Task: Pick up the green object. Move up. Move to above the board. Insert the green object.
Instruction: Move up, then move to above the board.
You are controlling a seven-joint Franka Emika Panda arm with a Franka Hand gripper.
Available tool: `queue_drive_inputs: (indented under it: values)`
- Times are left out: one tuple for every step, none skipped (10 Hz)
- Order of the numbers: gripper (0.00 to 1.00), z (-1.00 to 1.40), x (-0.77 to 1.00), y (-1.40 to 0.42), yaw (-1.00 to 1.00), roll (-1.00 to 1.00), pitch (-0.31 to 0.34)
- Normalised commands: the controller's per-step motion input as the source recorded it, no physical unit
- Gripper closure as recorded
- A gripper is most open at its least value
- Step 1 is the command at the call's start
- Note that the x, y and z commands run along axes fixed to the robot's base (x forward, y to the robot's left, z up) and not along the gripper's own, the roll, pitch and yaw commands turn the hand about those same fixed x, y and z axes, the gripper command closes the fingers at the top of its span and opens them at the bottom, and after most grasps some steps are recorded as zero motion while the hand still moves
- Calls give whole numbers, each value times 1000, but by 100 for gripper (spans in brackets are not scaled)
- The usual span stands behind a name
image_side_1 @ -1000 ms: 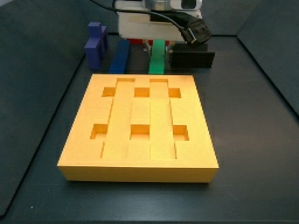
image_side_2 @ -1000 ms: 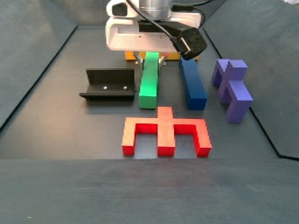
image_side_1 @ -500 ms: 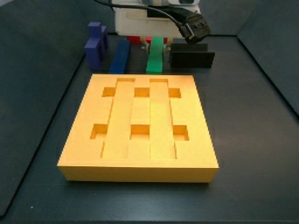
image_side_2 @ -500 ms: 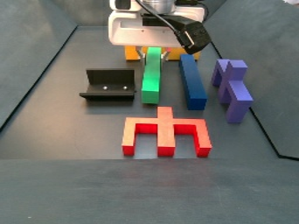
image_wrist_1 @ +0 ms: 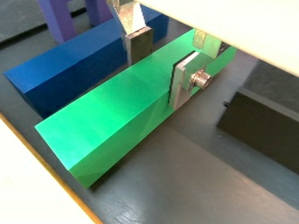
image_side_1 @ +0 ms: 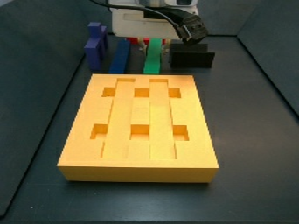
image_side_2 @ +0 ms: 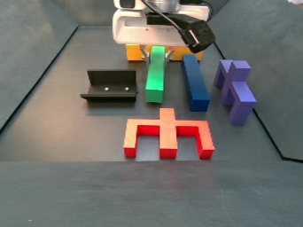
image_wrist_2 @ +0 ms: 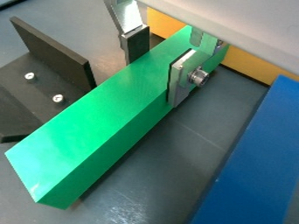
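The green object [image_side_2: 154, 78] is a long bar lying between the fixture and a blue bar; it also shows in a side view [image_side_1: 153, 57]. My gripper [image_side_2: 155, 46] is around the middle of the bar. In both wrist views the gripper [image_wrist_1: 162, 74] [image_wrist_2: 159, 73] has one pad on each long side of the green bar [image_wrist_1: 111, 122] [image_wrist_2: 93, 131], shut on it. The bar stays level, just off the floor. The board is a large orange-yellow block with grooves and square holes.
A blue bar [image_side_2: 194, 82] lies right beside the green one. A purple piece [image_side_2: 236, 89] stands beyond it. The dark fixture [image_side_2: 110, 86] sits on the other side. A red comb-shaped piece [image_side_2: 169, 135] lies past the bar's end away from the board. Dark walls enclose the floor.
The gripper has risen a little, and the green bar has come up slightly with it. Nothing else has moved.
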Motion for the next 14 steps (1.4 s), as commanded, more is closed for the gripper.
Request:
queue_drive_inputs:
  values:
    - [100, 834, 61, 26, -24, 2, -17]
    - [100, 605, 18, 20, -31, 4, 4]
    - [100, 201, 27, 20, -17, 4, -18]
    - [100, 1400, 0, 0, 0, 0, 0]
    - [100, 1400, -29, 0, 5, 1, 41]
    - [100, 1400, -39, 0, 2, 4, 36]
    - [100, 1400, -2, 3, 0, 11, 16]
    - [100, 1400, 14, 2, 1, 12, 47]
    - [100, 1400, 1, 3, 0, 14, 62]
    - [100, 738, 26, -1, 1, 12, 56]
    - [100, 374, 41, -1, 0, 13, 61]
    - [100, 174, 46, -3, 1, 11, 57]
    - [100, 299, -169, -1400, 247, 58, 323]
    - [100, 276, -175, -1400, 242, 65, 314]
